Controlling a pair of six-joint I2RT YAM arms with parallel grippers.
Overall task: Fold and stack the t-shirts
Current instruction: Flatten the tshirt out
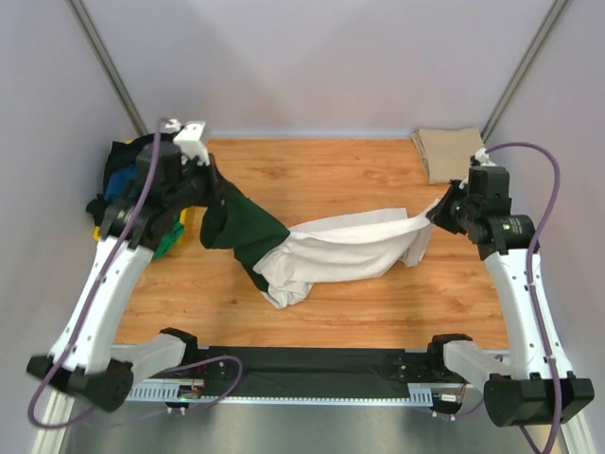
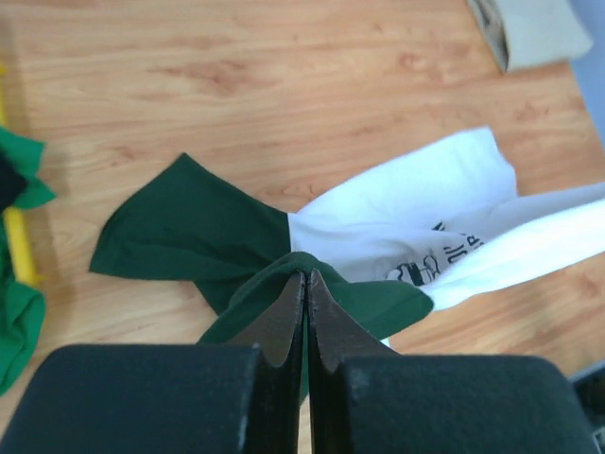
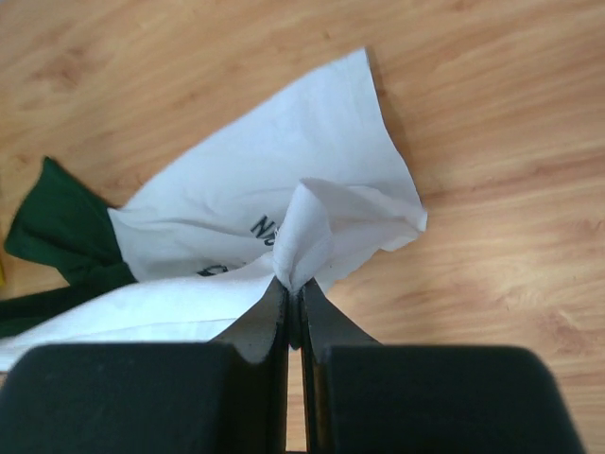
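Observation:
The cream t-shirt with dark green sleeves (image 1: 331, 248) hangs stretched between my two grippers above the wooden table, its middle sagging onto the wood. My left gripper (image 1: 214, 182) is shut on a dark green sleeve (image 2: 312, 284). My right gripper (image 1: 437, 212) is shut on the cream cloth (image 3: 302, 236) at the other end. Black print shows on the cream part (image 2: 444, 255). A folded tan t-shirt (image 1: 448, 151) lies at the far right corner. A heap of black, blue and green t-shirts (image 1: 128, 184) sits at the far left.
The yellow tray's edge (image 2: 19, 251) shows under the heap at the left, with green cloth (image 2: 19, 322) over it. Grey walls close the back and sides. A black strip (image 1: 312, 364) runs along the near table edge between the arm bases.

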